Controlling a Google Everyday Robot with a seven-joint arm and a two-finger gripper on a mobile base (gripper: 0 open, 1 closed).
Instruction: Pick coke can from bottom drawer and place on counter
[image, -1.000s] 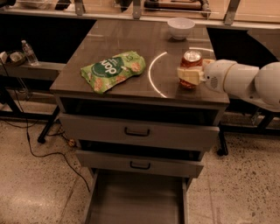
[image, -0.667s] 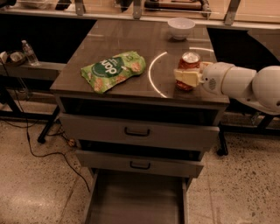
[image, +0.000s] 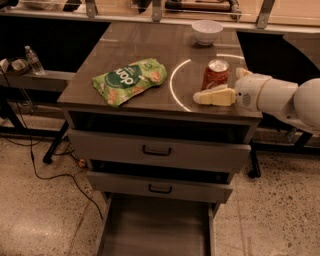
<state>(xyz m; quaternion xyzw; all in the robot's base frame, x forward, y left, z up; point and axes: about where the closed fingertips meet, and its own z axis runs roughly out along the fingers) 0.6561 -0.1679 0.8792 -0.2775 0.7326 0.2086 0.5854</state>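
The coke can (image: 216, 74), red with a silver top, stands upright on the counter (image: 145, 47) near its front right corner, beside the curved light reflection. My gripper (image: 206, 89) reaches in from the right on a white arm and sits at the can, its cream-coloured near side covering the can's lower front. The bottom drawer (image: 155, 230) is pulled out below, and its flat grey floor shows nothing in it.
A green chip bag (image: 129, 81) lies on the counter's left half. A white bowl (image: 207, 31) stands at the back right. The two upper drawers (image: 157, 150) are partly open. A water bottle (image: 34, 60) stands on a shelf at the far left.
My gripper has shifted slightly toward the counter's front edge. The chip bag, the bowl and the drawers have not moved.
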